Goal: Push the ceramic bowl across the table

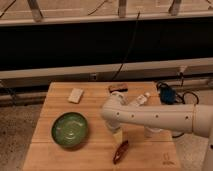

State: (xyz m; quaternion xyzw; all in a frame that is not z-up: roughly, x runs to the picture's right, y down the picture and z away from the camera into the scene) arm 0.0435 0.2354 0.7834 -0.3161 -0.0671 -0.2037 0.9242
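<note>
Green ceramic bowl sits at 8 o'clock on counter, w/ end effector near counter center at bowl's 3 o'clock, apart from it; open/closed state can't tell.

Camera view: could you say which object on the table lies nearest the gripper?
The dark red elongated object just in front of the mid-table gripper; the ceramic bowl and pale block lie farther off.
</note>
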